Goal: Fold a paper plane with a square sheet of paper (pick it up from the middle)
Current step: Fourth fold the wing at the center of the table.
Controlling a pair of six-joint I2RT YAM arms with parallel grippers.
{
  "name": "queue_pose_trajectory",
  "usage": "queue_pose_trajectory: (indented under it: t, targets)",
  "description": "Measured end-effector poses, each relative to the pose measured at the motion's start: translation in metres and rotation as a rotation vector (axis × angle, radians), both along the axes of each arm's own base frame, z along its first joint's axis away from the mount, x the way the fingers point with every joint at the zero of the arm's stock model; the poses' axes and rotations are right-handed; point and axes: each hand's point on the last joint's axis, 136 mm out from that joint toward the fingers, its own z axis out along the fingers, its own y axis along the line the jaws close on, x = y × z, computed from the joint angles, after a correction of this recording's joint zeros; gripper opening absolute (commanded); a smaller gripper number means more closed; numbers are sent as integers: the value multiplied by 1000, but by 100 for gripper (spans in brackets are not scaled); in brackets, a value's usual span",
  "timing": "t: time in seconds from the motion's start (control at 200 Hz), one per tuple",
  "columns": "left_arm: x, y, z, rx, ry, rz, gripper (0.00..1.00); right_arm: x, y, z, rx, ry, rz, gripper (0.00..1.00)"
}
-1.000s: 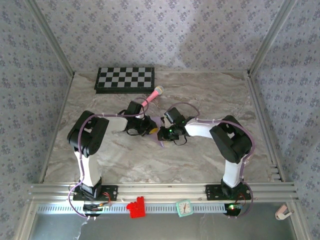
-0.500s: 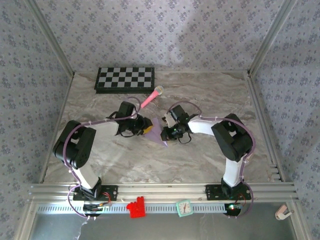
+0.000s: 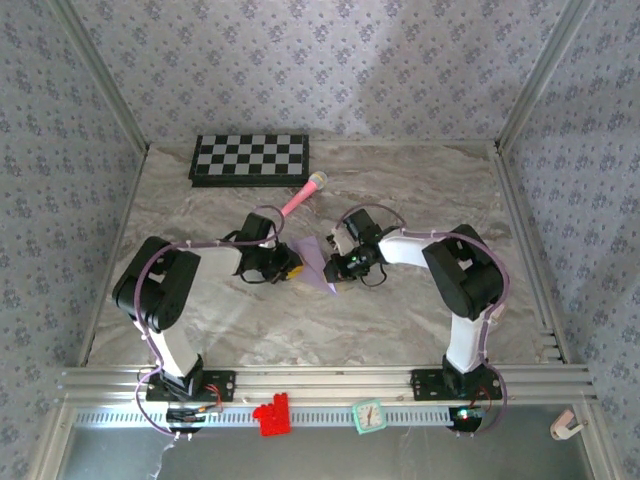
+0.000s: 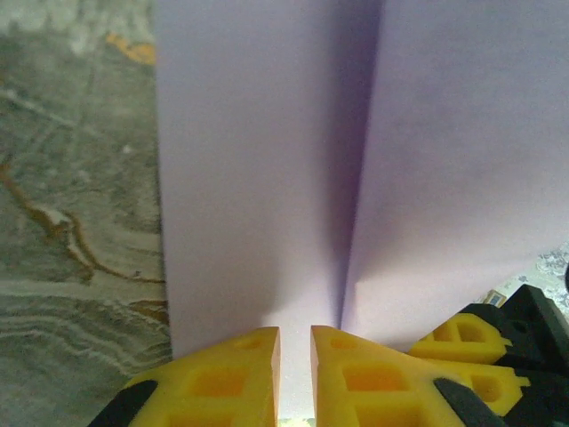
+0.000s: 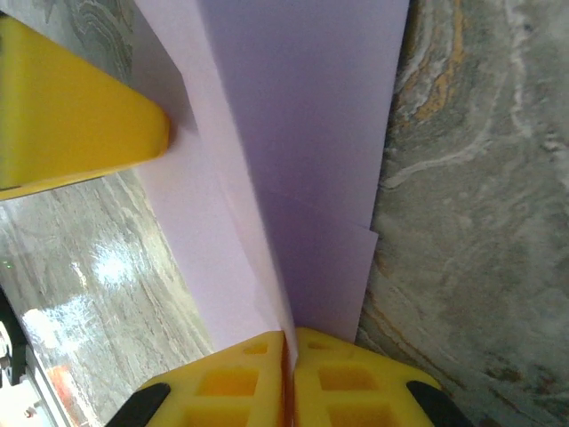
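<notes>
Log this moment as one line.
left fingers: slightly apart, closing over pale-lavender folded paper | right fingers: shut on it | paper: centre crease visible

Left tool (image 4: 295, 340) slightly open and right tool (image 5: 289, 345) closed, low, facing each other

we look down on a grey-and-cream veined marble-patterned tabletop (image 3: 420, 320), boxed in on three sides by pale lavender-grey wallpapered walls (image 3: 330, 60) printed with small floral sprigs. slanting silver aluminium frame posts (image 3: 108, 85) mark the two far corners, and a ribbed silver aluminium rail (image 3: 330, 380) runs along the near edge. soft, even light fills the enclosure, leaving a bright white glare patch (image 5: 111, 267) on the marble surface.
</notes>
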Motion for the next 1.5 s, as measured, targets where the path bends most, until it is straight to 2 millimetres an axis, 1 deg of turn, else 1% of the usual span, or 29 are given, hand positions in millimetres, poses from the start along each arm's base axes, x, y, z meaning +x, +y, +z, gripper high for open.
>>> queue_pose_trajectory:
  t: [0.255, 0.425, 0.51, 0.69, 0.79, 0.9, 1.124, 1.499]
  targets:
    - [0, 2, -3, 10, 9, 10, 15, 1, 0, -1, 46, 44, -15, 10]
    - [1, -1, 0, -3, -3, -1, 18, 1, 0, -1, 62, 65, -22, 10]
    - [3, -8, 6, -23, -26, -21, 18, 1, 0, -2, 67, 72, -24, 10]
    - [18, -27, 32, -100, -118, -58, 16, 2, -1, -2, 74, 81, -24, 10]
    - [23, -33, 39, -135, -150, -72, 15, 2, -1, -2, 79, 88, -24, 10]
    - [26, -37, 35, -149, -152, -75, 14, 2, -1, -2, 79, 92, -25, 10]
    - [25, -39, 23, -149, -128, -85, 14, 2, -1, -2, 82, 101, -25, 11]
    - [28, -42, 16, -148, -121, -88, 14, 2, -1, -2, 81, 107, -24, 11]
